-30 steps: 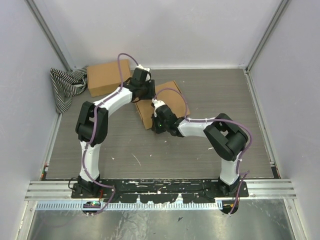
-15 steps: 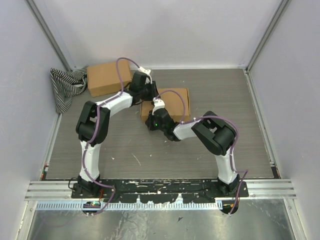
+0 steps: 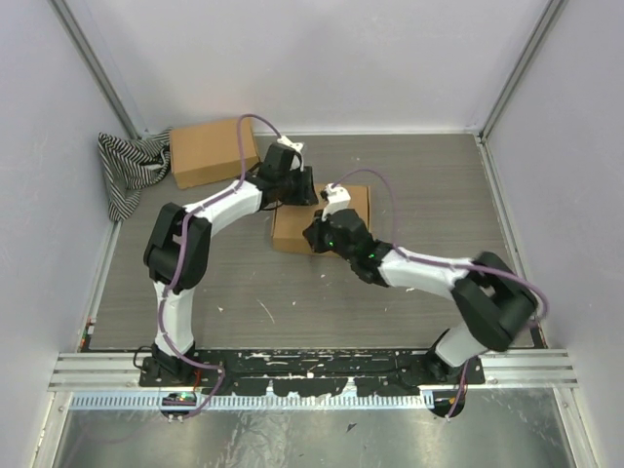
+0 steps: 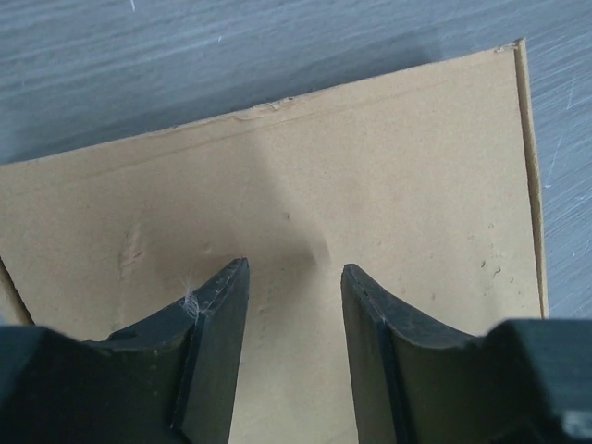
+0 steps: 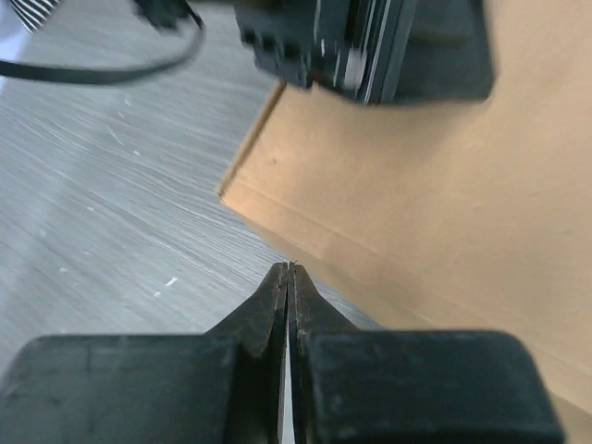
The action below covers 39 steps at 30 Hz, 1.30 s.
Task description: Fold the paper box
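Note:
The paper box [image 3: 291, 232] lies closed and flat in the middle of the table, plain brown cardboard. My left gripper [image 3: 292, 191] is open just over its far left part; in the left wrist view both fingers [image 4: 222, 314] stand apart above the box's top face [image 4: 388, 176], holding nothing. My right gripper [image 3: 314, 235] is shut and empty at the box's near left edge. In the right wrist view its tips [image 5: 289, 269] sit pressed together raised above the box's near edge, with the left gripper's body [image 5: 370, 42] above.
A second brown cardboard box [image 3: 213, 151] stands at the back left. A black-and-white striped cloth [image 3: 127, 168] lies bunched in the far left corner. Grey walls close in the table on three sides.
The box has swung from tilted to nearly square with the table and slid slightly nearer. The left gripper moved nearer with it. The right arm's elbow swung out to the right.

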Each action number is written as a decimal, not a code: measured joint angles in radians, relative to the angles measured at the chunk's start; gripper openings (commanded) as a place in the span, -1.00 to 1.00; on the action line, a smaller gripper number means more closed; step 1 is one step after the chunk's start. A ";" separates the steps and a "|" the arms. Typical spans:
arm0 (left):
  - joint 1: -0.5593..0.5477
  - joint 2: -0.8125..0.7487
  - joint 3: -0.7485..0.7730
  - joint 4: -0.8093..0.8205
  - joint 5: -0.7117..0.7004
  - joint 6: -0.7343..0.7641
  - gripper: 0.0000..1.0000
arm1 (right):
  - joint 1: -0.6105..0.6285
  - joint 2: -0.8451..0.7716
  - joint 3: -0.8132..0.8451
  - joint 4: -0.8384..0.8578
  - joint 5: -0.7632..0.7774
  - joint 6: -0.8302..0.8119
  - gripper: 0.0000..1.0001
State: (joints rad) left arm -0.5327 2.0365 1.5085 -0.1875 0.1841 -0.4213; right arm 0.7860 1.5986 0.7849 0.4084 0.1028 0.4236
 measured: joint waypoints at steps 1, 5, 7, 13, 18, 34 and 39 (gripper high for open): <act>-0.003 -0.003 0.012 -0.031 -0.007 0.001 0.07 | 0.000 -0.065 -0.005 -0.036 0.010 -0.008 -0.91; -0.007 -0.007 0.065 -0.143 -0.018 -0.006 0.08 | -0.001 -0.244 -0.005 -0.206 0.109 -0.021 -0.98; -0.010 -0.007 0.093 -0.175 -0.017 -0.014 0.08 | -0.001 -0.267 -0.009 -0.289 0.164 -0.016 -0.98; -0.044 0.002 0.187 -0.170 0.001 -0.034 0.08 | -0.001 -0.255 -0.148 -0.454 0.285 0.071 -0.98; -0.103 0.077 0.252 -0.143 0.020 -0.032 0.08 | -0.002 -0.254 -0.254 -0.465 0.348 0.143 -0.98; -0.112 0.197 0.288 -0.091 0.097 -0.017 -0.20 | -0.041 -0.052 -0.173 -0.326 0.501 0.230 -0.98; -0.111 0.197 0.260 -0.039 0.129 0.007 -0.26 | -0.105 0.043 -0.101 -0.265 0.519 0.198 -0.98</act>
State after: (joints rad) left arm -0.6437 2.2337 1.7683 -0.2264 0.3126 -0.4141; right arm 0.6811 1.6421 0.6842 0.1432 0.6216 0.6212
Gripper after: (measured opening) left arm 0.385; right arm 0.033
